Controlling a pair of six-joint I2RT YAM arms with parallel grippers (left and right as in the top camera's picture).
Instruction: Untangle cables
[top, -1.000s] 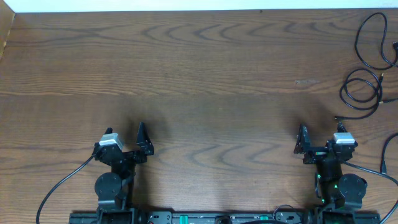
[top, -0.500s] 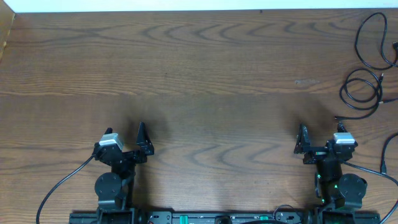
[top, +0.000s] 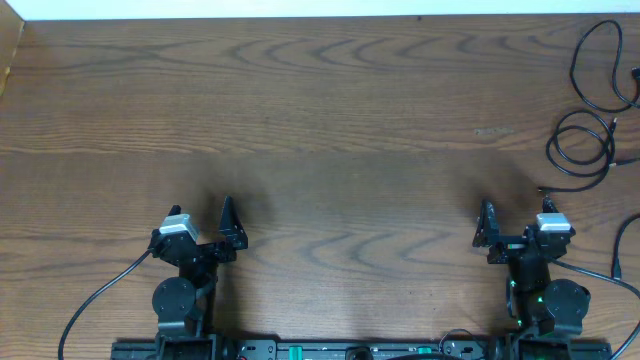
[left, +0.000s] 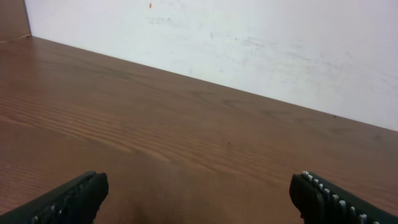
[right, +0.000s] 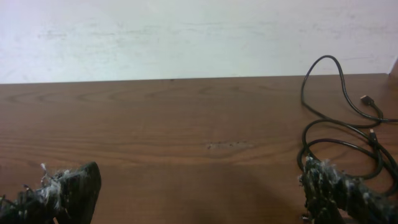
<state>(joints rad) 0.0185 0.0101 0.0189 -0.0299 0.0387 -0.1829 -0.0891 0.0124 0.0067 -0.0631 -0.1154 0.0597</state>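
The cables (top: 552, 146) lie as thin black loops on the wooden table (top: 330, 130) at the far right edge, one round loop below a taller one. In the right wrist view the cables (right: 303, 93) sit ahead and to the right, with small plug ends showing. My right gripper (top: 517, 227) (right: 200, 180) stands open near the front edge, short of the loops, with nothing between its fingers. Far to the left, my left gripper (top: 200, 227) (left: 199, 190) is open too, over bare wood.
A white wall (left: 249, 43) runs along the table's far edge. Thin black wires (top: 95, 300) trail from the grippers toward the front. Another black cord (top: 622, 240) curves in at the right edge. The right gripper's fingers (right: 323, 183) carry frayed whitish fluff.
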